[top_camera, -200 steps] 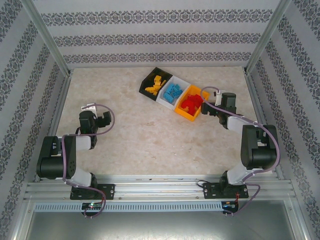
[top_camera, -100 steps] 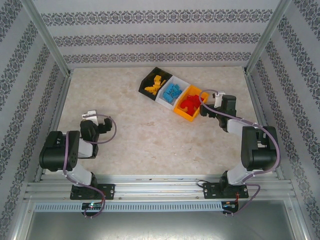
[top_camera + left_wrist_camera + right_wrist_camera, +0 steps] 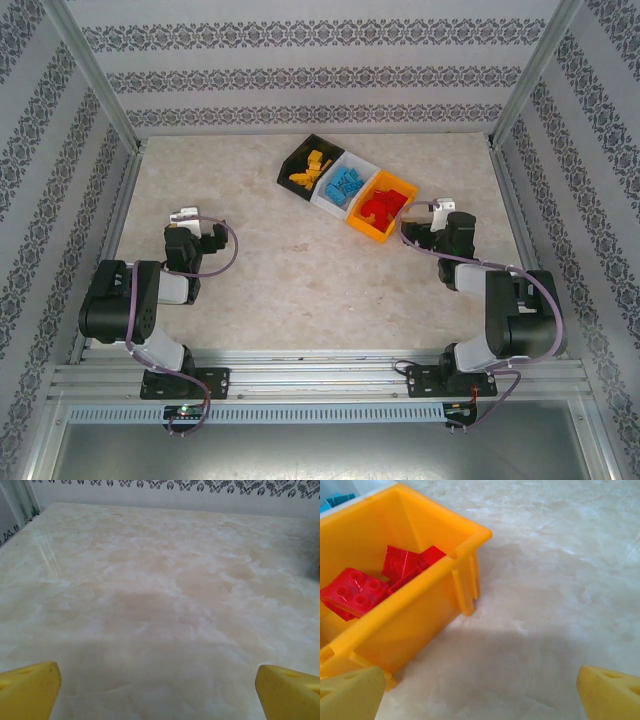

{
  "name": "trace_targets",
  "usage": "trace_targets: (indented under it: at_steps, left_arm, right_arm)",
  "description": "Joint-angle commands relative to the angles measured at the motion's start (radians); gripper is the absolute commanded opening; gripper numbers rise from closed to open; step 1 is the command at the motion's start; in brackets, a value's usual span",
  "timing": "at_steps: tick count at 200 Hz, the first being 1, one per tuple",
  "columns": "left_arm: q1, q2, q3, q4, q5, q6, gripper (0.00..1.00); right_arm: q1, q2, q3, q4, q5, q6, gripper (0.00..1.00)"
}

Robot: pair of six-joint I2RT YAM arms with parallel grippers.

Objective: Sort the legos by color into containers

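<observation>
The right gripper [image 3: 480, 696] stands with its yellow fingertips [image 3: 350, 692] wide apart, and only bare marbled table [image 3: 560, 580] lies between them. Just ahead of the fingertip at the lower left sits the orange bin [image 3: 420, 610], its ribbed corner nearest the tool. Red legos [image 3: 355, 592] lie inside it. Beyond its far wall, blue legos [image 3: 337, 500] show in the white bin [image 3: 367, 489].

arms [image 3: 115, 300]: black, grey-white links | cables [image 3: 233, 245]: purple | claw fingertips [image 3: 27, 690]: yellow
</observation>
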Motion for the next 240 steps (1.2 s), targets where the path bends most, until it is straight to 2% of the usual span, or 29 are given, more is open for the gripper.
trace_targets:
  at_steps: [1,10,20,240]
  left_arm:
    - [-0.007,-0.010,0.005,-0.012,-0.014,0.019,1.00]
    - [-0.008,-0.011,0.003,-0.009,-0.010,0.019,1.00]
    - [-0.008,-0.010,-0.001,0.000,-0.008,0.021,1.00]
    - [-0.008,-0.010,-0.003,0.001,-0.006,0.021,1.00]
  right_arm:
    - [0.013,0.010,-0.060,0.234,0.050,0.012,0.98]
    - [0.019,0.031,-0.074,0.287,0.060,0.012,0.98]
    - [0.019,0.021,-0.065,0.248,0.079,0.018,0.98]
    - [0.028,0.026,-0.061,0.251,0.117,0.017,0.98]
